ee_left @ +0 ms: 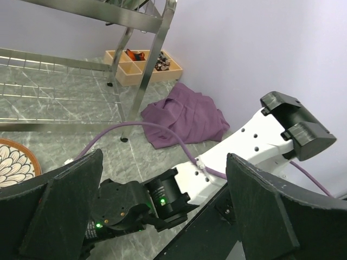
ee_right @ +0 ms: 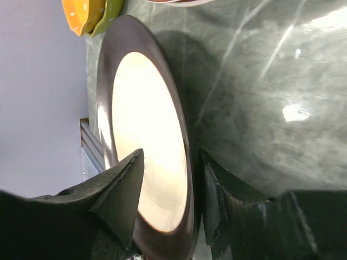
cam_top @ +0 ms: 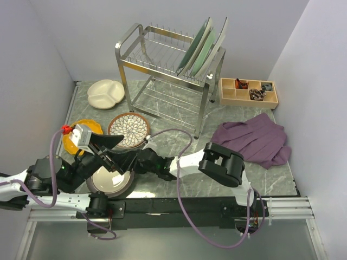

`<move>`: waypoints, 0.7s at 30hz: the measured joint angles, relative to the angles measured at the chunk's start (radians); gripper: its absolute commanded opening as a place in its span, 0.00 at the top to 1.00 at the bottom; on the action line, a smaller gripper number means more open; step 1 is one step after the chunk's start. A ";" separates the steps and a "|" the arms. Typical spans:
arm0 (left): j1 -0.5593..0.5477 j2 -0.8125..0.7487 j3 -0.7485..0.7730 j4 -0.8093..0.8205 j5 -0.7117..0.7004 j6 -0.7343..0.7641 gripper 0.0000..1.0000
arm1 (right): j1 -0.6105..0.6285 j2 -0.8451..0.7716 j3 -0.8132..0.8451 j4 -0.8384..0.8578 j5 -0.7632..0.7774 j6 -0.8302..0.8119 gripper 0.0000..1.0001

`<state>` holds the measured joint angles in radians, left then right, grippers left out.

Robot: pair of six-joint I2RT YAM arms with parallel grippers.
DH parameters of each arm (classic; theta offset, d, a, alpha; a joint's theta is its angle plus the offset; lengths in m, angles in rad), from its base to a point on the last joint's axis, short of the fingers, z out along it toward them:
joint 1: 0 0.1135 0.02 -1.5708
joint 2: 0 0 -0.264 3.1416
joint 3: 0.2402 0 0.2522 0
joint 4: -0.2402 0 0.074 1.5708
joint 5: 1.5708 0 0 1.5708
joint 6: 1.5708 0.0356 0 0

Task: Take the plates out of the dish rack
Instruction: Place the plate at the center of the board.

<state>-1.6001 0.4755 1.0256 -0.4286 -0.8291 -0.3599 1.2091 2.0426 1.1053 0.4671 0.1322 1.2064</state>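
On the table, right jaws straddle the dark-rimmed plate.

The dark-rimmed plate is half covered by the left arm. The orange plate, at its 11 o'clock, is partly masked by the wrist camera. The contents of the wooden tray cannot be identified.

Shiny metal dish rack, glossy dark-rimmed plate, polished stone-look table.

Upright plates at right end of dish rack; divided plate, petal plate, orange plate flat on bench.
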 measured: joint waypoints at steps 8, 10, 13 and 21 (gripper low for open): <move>0.000 0.000 -0.036 0.032 -0.019 0.020 0.01 | -0.024 -0.022 -0.041 -0.024 0.007 -0.003 0.48; 0.000 0.000 -0.042 0.049 -0.023 0.030 0.01 | -0.030 -0.045 -0.067 -0.027 0.012 -0.008 0.43; 0.000 0.000 -0.052 0.078 -0.029 0.044 0.00 | -0.033 -0.100 -0.098 -0.055 0.035 -0.029 0.30; 0.000 0.005 -0.085 0.191 -0.052 0.121 0.00 | -0.036 -0.461 -0.198 -0.243 0.100 -0.160 0.00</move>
<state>-1.6001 0.4801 0.9405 -0.2375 -0.8810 -0.2386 1.1732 1.5814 0.9073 0.2245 0.2317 1.0466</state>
